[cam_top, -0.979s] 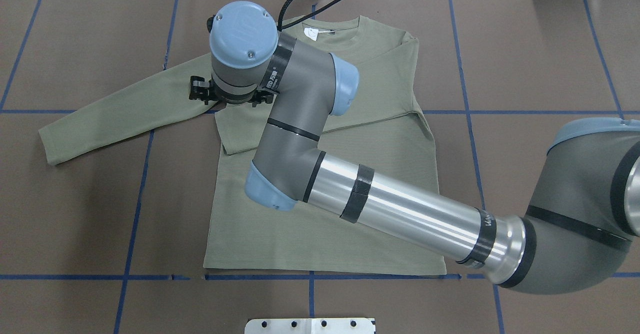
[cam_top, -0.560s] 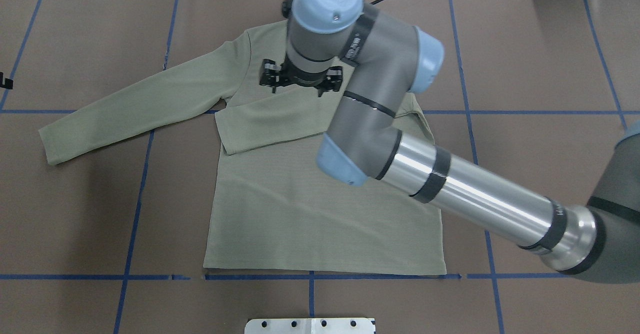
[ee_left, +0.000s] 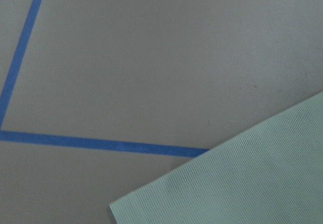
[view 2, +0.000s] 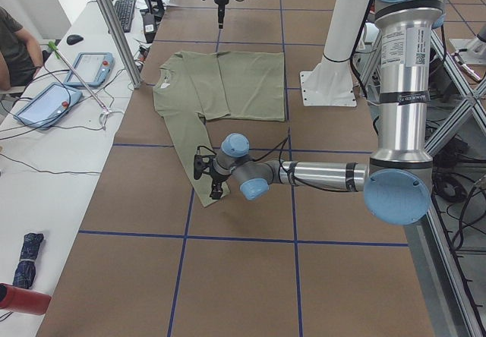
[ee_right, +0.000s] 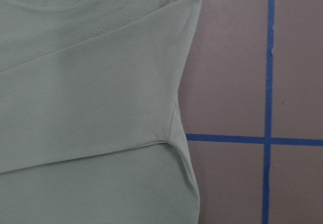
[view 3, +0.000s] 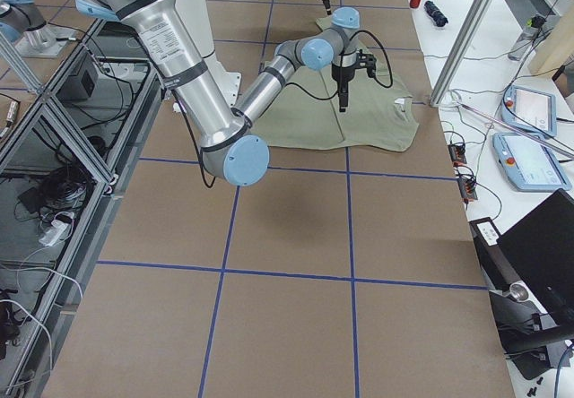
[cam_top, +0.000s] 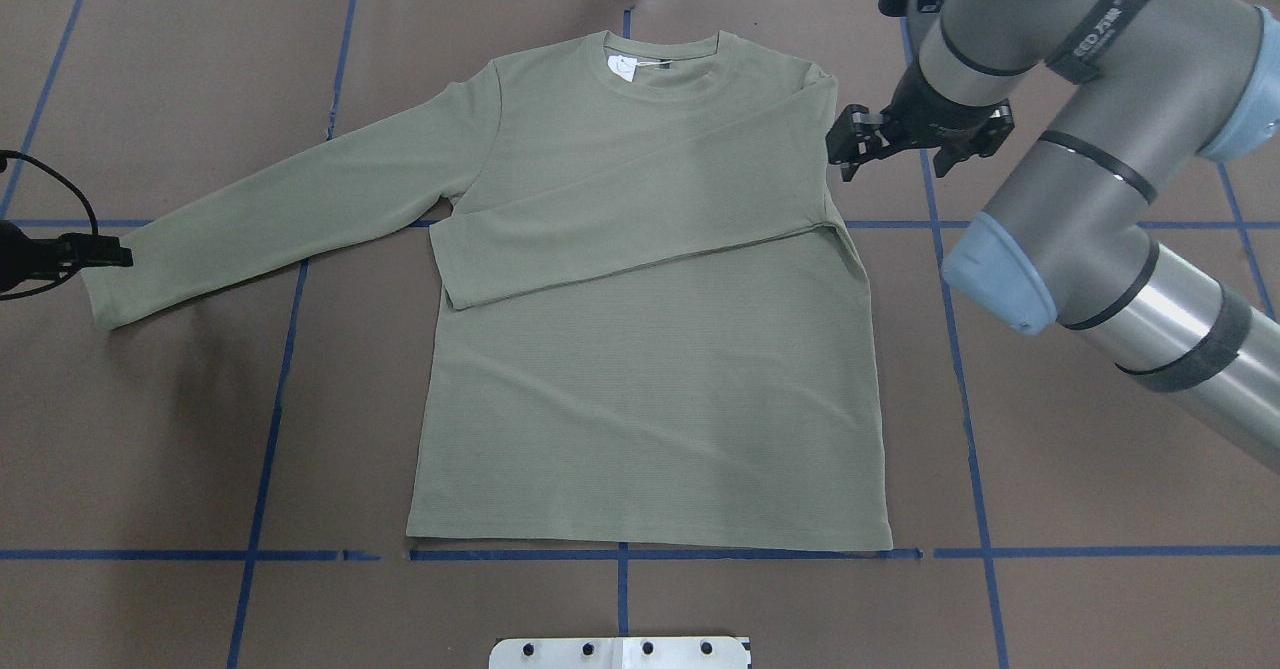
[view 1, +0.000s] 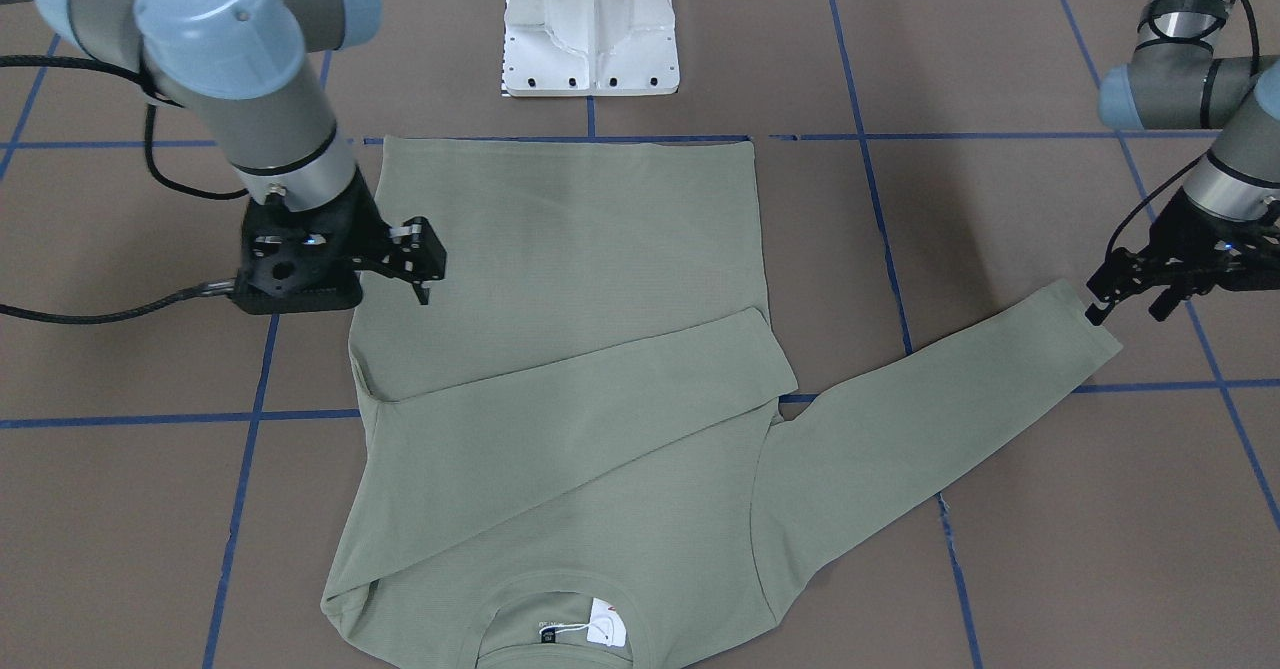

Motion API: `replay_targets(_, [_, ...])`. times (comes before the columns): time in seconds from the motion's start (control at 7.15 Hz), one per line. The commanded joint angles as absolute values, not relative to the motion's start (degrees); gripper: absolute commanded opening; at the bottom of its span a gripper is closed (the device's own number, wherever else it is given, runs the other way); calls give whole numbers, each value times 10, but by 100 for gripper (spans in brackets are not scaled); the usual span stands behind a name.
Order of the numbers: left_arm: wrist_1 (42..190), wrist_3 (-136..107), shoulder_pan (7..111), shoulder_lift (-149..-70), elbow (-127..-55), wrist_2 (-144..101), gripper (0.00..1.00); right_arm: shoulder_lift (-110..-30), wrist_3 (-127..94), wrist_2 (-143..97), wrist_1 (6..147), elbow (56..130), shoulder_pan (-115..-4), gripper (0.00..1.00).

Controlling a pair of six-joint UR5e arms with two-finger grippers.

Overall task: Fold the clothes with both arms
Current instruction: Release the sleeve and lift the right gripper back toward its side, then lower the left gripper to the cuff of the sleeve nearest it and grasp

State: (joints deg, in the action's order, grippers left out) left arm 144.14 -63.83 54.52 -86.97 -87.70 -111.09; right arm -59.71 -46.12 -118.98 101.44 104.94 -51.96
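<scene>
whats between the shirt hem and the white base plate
Only crossing blue tape lines on bare brown table past the shirt hem, per the overhead view.

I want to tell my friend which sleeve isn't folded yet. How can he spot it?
Find the green long-sleeved shirt lying flat on the brown table. One sleeve lies folded across its chest; the unfolded sleeve sticks out sideways onto the table, its cuff beside the left gripper.
</scene>
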Motion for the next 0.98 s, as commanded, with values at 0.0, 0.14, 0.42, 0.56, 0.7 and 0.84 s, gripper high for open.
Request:
replay_targets(0.0, [1441,-670,519,-866,-873,-1076,100,-662,-361,-1236,1016,1065,-568,100])
replay_targets(0.14, [1441,-667,519,-865,-864,-1063,100,-679,-337,-1241,1013,1069,-579,100])
replay_targets(0.42, [1442,-660,519,-866,-843,-1063,100,-681,-335,-1241,1013,1069,-578,100])
replay_targets(0.56, [1441,-657,519,-866,-839,-1063,100,-681,-335,-1241,1013,1070,-578,100])
replay_targets(0.7, [1441,-650,519,-866,-838,-1063,100,-681,-335,-1241,1013,1070,-578,100])
replay_targets(0.84, [1441,-650,519,-867,-837,-1063,99,-681,-335,-1241,1013,1070,-578,100])
